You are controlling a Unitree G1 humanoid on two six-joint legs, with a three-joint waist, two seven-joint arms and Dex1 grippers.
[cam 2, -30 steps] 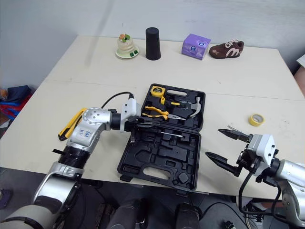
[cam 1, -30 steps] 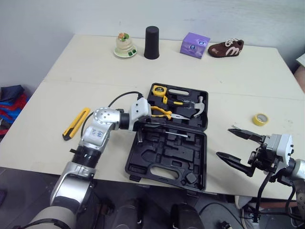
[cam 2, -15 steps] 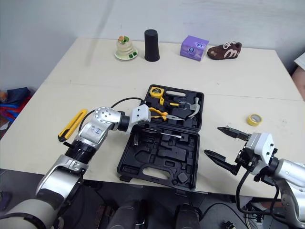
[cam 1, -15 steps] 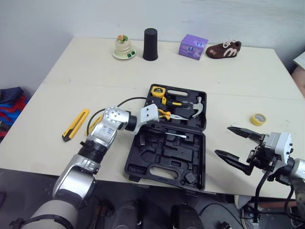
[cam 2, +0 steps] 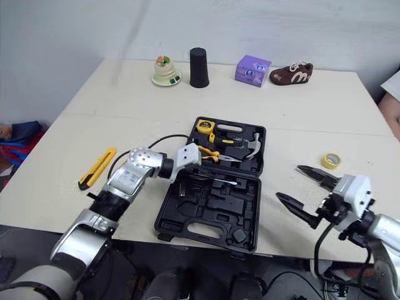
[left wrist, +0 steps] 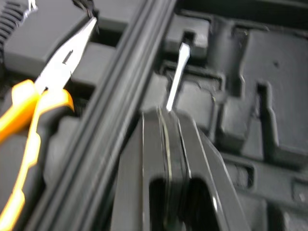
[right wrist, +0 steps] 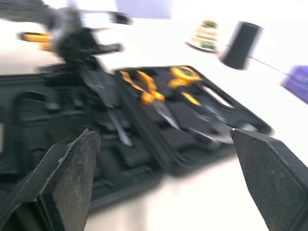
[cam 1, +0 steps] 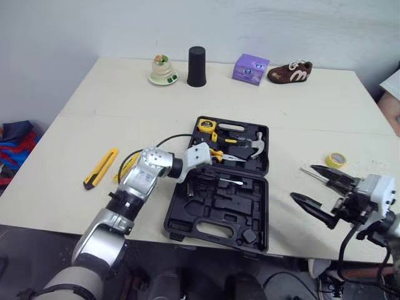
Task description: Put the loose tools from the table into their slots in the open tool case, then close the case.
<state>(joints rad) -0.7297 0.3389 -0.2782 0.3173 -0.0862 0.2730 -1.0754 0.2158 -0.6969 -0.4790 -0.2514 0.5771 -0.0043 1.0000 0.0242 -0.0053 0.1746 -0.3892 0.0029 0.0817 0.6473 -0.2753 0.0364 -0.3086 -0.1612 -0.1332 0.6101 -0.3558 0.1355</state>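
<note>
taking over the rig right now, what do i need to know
Left tool: shut, empty, held over the near half of the open case.
Right tool: open, empty, right of the case.
Done: tape measure, pliers and hammer sit in the lid half.
Left: seat the screwdriver, stow the yellow utility knife (table, left of the case) and the tape roll (right of it), then close the case.

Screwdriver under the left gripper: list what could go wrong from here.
1. The left gripper is shut and empty, at the screwdriver, whose shaft points over the moulded slots of the tool case. Left off its slot, it might sit proud and stop the case shutting.
2. The utility knife and tape roll lie outside the case. Closing early would leave them out.
</note>
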